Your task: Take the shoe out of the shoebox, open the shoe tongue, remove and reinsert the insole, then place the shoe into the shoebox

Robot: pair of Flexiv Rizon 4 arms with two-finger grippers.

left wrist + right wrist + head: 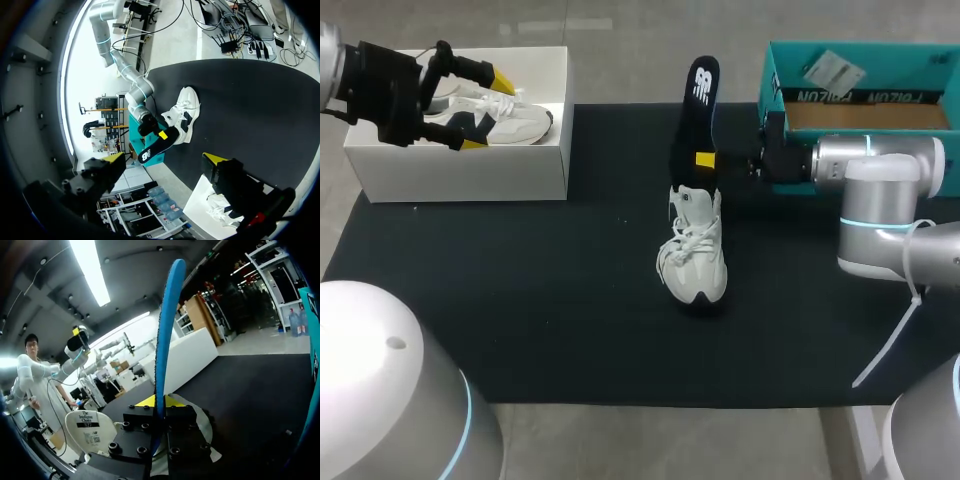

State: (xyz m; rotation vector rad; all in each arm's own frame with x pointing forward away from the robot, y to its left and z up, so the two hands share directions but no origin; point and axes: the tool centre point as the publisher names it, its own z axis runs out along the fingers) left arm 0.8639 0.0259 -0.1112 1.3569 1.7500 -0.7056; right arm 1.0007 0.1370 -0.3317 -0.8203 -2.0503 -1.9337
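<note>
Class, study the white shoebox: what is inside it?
One white shoe with dark patches lies inside the shoebox. The left arm holds its open jaws over it, hiding part of the shoe; anything beneath the shoe cannot be seen.

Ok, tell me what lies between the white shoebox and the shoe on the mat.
Nothing: in the head view only bare black mat separates the shoebox from the shoe.
</note>
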